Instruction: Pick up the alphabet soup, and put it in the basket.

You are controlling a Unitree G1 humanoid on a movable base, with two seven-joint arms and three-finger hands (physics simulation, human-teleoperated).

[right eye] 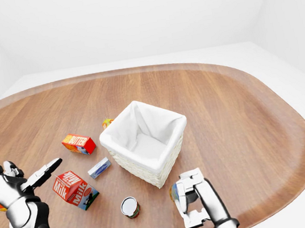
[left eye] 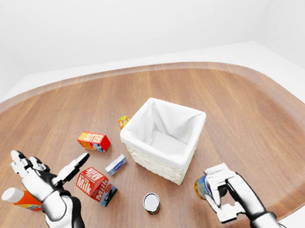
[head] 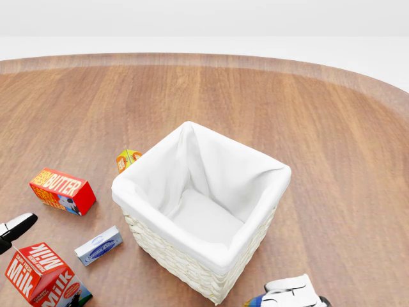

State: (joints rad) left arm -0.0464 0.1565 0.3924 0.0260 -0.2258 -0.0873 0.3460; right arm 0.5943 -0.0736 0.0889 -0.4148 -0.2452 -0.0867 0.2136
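Observation:
The alphabet soup can (left eye: 201, 187), with a colourful label, is at the lower right of the left-eye view, just off the near corner of the white lined wicker basket (left eye: 160, 110). My right hand (left eye: 222, 195) has its fingers closed round the can, low over the wooden table. It also shows at the bottom edge of the head view (head: 291, 295). My left hand (left eye: 52, 172) is open and empty, raised at the lower left above the milk carton.
A second can (left eye: 151, 203) stands below the basket. A red milk carton (left eye: 96, 185), a small blue-white box (left eye: 116, 165), a butter box (left eye: 93, 141) and a small orange pack (left eye: 124, 121) lie left of the basket. An orange bottle (left eye: 18, 198) lies far left.

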